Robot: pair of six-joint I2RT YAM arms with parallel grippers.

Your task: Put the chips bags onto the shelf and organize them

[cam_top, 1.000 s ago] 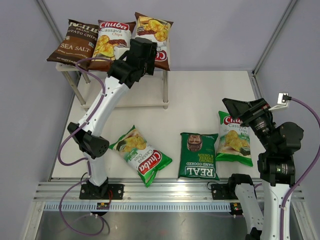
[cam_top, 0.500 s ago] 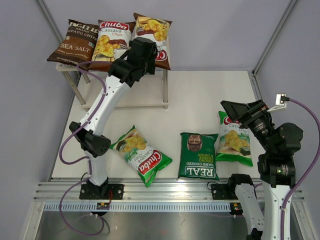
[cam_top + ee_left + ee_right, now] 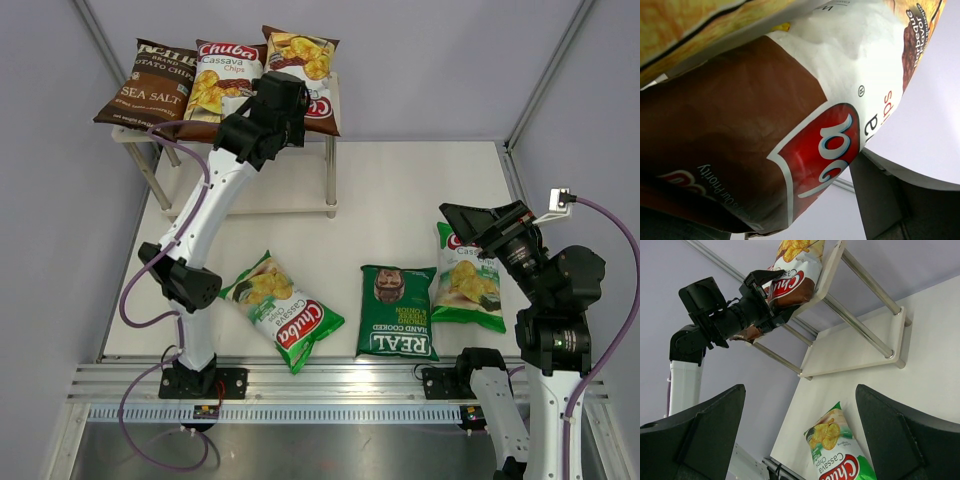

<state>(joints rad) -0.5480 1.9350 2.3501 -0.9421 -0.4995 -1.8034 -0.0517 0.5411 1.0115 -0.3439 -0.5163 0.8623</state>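
Note:
The shelf (image 3: 270, 192) stands at the back left. Its top board carries the dark brown Sea Salt bag (image 3: 150, 85), a brown/white Chuba bag (image 3: 222, 72) and a second brown/white Chuba bag (image 3: 308, 62). That second bag overhangs the front edge. My left gripper (image 3: 288, 104) is open with its jaws around that bag's near end, and the bag (image 3: 790, 125) fills its wrist view. On the table lie a green Chuba bag (image 3: 283, 310), the dark green REAL bag (image 3: 398, 312) and another green Chuba bag (image 3: 468, 280). My right gripper (image 3: 465, 220) is open and empty, raised above that last bag.
The shelf's lower board (image 3: 855, 350) is bare in the right wrist view. Grey walls close in the white table on the left, back and right. The arm bases stand on a metal rail (image 3: 330, 385) at the near edge.
My left gripper has moved a little back and left, and the second brown/white Chuba bag has shifted with it further onto the top board. My right gripper has turned slightly left.

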